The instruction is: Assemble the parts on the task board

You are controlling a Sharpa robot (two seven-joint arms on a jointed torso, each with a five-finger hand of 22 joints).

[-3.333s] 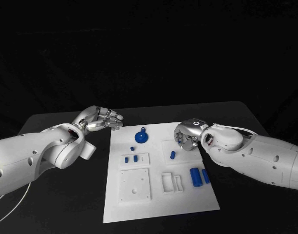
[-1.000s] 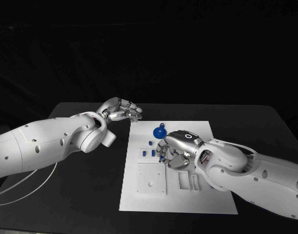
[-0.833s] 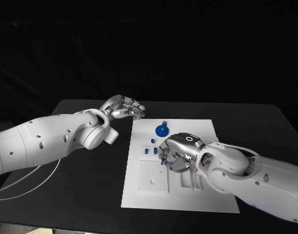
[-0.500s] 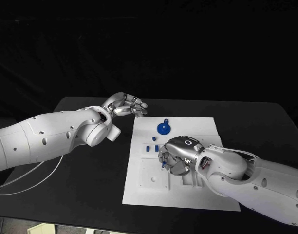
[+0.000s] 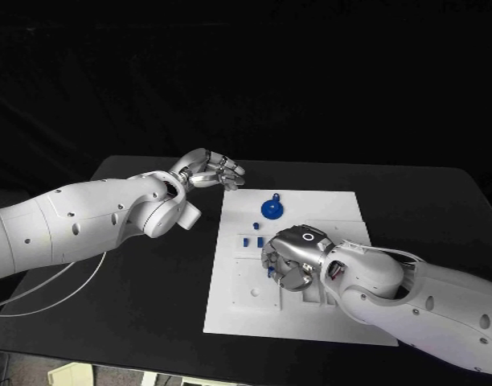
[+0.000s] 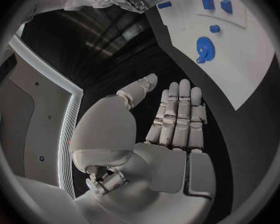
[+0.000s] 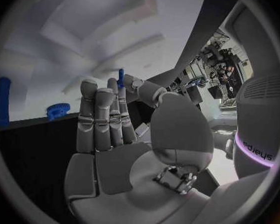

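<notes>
The white task board (image 5: 316, 326) lies in the middle of the black table. A round blue part (image 5: 272, 211) with a small loop lies near its far edge, and two small blue parts (image 5: 253, 242) stand just in front of it. My right hand (image 5: 293, 261) hovers low over the board's middle, above its recessed white blocks, and pinches a small blue peg (image 7: 120, 77) between thumb and fingers. My left hand (image 5: 211, 170) hangs off the board past its far left corner, fingers straight and holding nothing (image 6: 177, 119). The left wrist view looks across to the round blue part (image 6: 205, 49).
In the right wrist view a blue cylinder (image 7: 3, 102) and a ridged blue wheel (image 7: 59, 109) lie at the board's edge. Bare black table (image 5: 141, 297) spreads left of the board and also at the far right (image 5: 443, 209).
The camera has shifted. My right hand came from the board's right side to its middle and has crept towards the near recessed blocks with the blue peg. My left hand stays past the far left corner.
</notes>
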